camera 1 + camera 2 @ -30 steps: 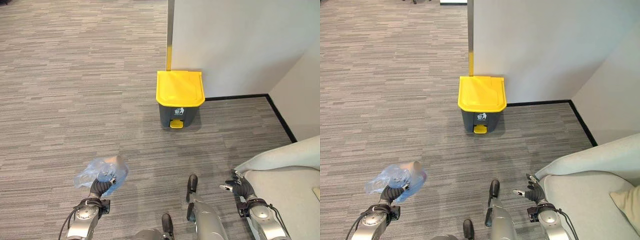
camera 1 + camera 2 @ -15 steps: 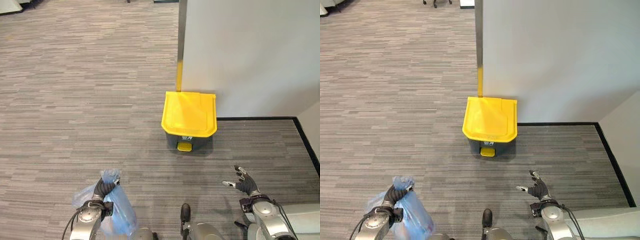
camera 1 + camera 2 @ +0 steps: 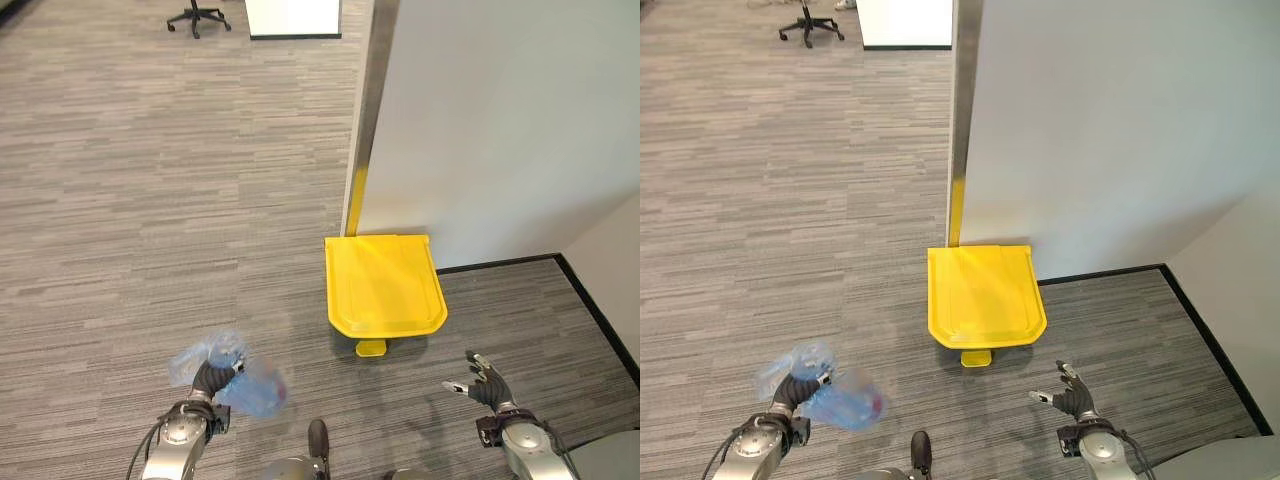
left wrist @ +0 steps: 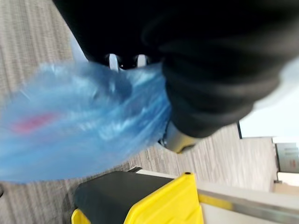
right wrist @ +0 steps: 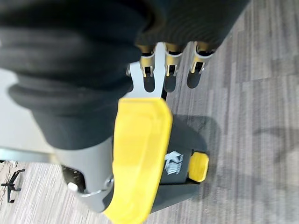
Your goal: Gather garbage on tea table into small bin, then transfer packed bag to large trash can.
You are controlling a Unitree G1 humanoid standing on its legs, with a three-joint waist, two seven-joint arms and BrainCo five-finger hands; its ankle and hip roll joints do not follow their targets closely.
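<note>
A clear blue plastic bag [image 3: 232, 380] with something red inside hangs from my left hand [image 3: 209, 381], whose fingers are curled round its gathered neck, low on the left above the carpet. The same bag [image 4: 79, 126] bulges close in the left wrist view. A dark grey trash can with a shut yellow lid [image 3: 384, 283] and a yellow pedal [image 3: 371, 348] stands against the white wall, ahead and right of the bag. My right hand [image 3: 483, 378] is held open with fingers spread, empty, low on the right, a short way before the can [image 5: 154, 158].
A white wall [image 3: 500, 120] with a metal corner post [image 3: 366, 120] rises behind the can, with a black skirting [image 3: 590, 300] along the right. An office chair [image 3: 195, 14] stands far off at the back left. Grey striped carpet [image 3: 150, 200] spreads to the left.
The camera has moved forward, so the can lies closer and seen from above. The bag has swung from hanging down below my left hand to out at its right.
</note>
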